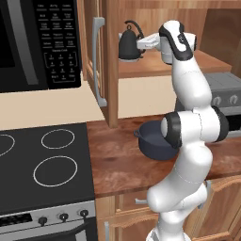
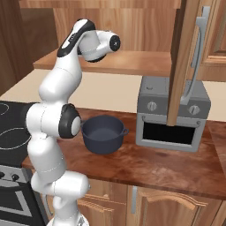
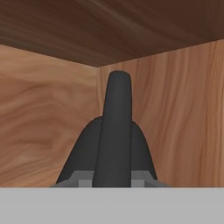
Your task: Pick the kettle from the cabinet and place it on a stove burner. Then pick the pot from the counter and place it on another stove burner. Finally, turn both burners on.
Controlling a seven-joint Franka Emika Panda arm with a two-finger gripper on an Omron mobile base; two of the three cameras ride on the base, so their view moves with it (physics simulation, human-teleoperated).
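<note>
Claw's clamped on the kettle point(image 1: 129, 44) handle, up in the cabinet point(image 1: 109, 61).

I've got the arm stretched up from the base, wrist bent level over the shelf. The hand cam shows the gripper point(image 3: 114, 177) pinched on that arched handle; the left base cam shows the kettle sitting on the shelf, pot point(image 2: 102, 133) down on the counter point(image 2: 154, 165).

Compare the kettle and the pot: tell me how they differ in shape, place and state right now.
The kettle is narrow and cone-shaped with a tall arched handle; the pot is wide, low and open-topped with small side handles. The kettle stands on the cabinet shelf; the pot sits lower down on the counter. The claw is shut on the kettle's handle; nothing touches the pot. Both are dark and upright, and neither is on the stove yet.
</note>
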